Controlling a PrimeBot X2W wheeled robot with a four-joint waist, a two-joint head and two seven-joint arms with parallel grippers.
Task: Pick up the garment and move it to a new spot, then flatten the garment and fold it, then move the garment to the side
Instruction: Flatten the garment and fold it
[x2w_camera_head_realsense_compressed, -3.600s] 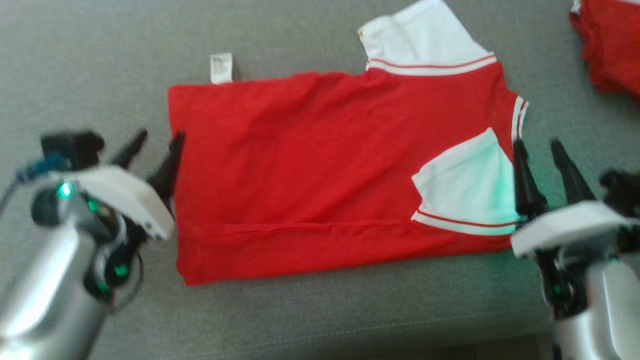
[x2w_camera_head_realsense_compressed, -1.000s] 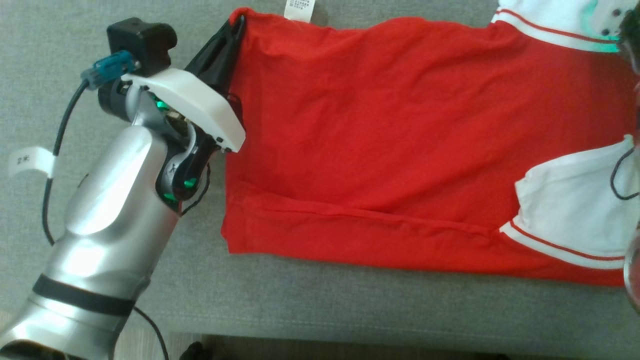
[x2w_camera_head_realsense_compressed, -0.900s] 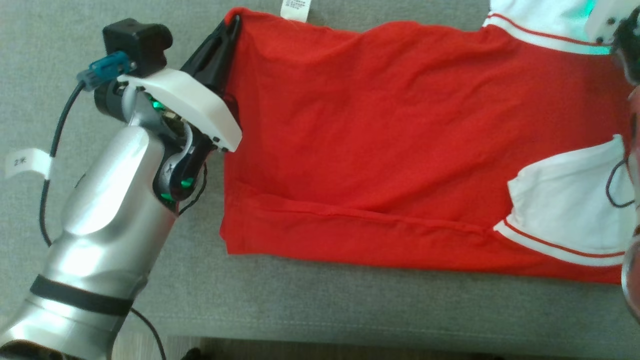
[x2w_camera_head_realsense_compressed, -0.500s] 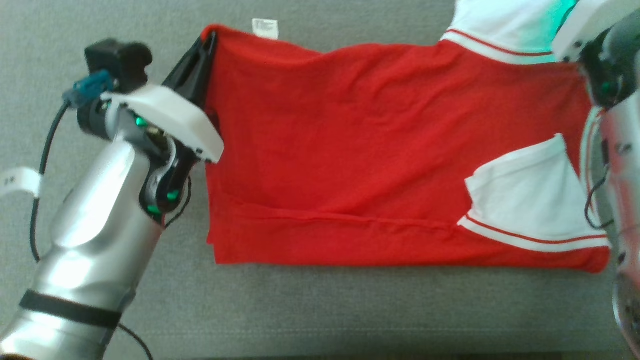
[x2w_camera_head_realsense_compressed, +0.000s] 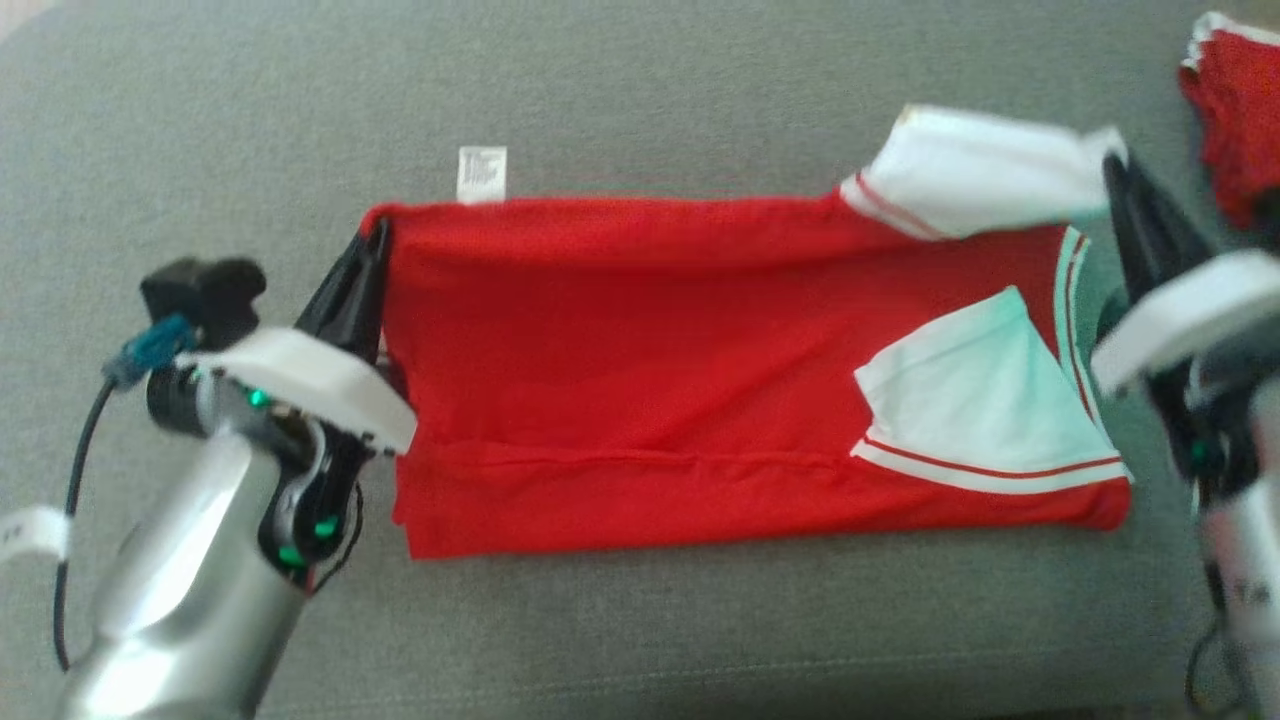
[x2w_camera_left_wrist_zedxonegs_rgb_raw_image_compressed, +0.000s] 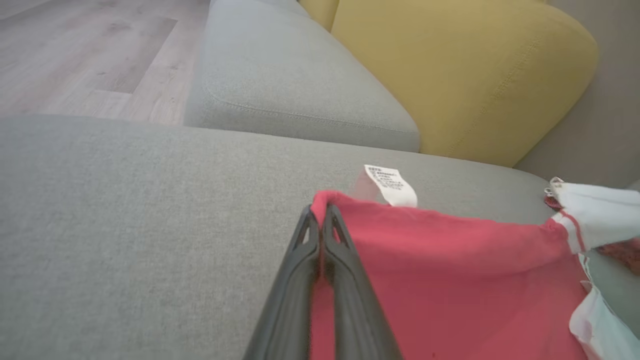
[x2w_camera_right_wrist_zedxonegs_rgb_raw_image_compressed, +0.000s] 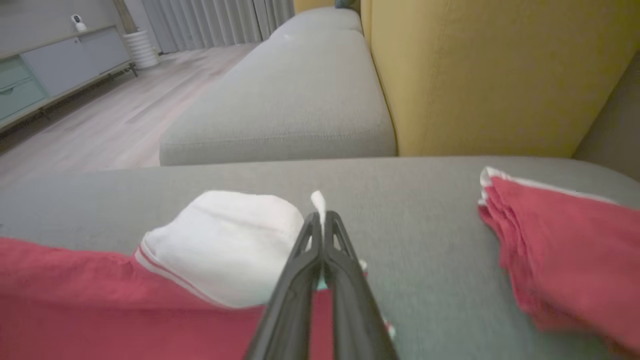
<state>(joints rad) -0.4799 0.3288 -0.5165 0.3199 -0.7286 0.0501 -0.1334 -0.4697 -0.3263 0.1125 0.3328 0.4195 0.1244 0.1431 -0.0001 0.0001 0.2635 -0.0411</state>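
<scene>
Garment (x2w_camera_head_realsense_compressed: 640, 380) far edge nearer; label (x2w_camera_head_realsense_compressed: 481, 173) apparently illegible

Home living room: grey sofa (x2w_camera_right_wrist_zedxonegs_rgb_raw_image_compressed: 280, 115), yellow cushion (x2w_camera_left_wrist_zedxonegs_rgb_raw_image_compressed: 465, 75), curtains (x2w_camera_right_wrist_zedxonegs_rgb_raw_image_compressed: 215, 20).

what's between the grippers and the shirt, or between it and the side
Nothing between them: left gripper and right gripper are each shut on the far edge of the garment. Rightward a second red garment lies on the cushion; leftward nothing visible blocks.
</scene>
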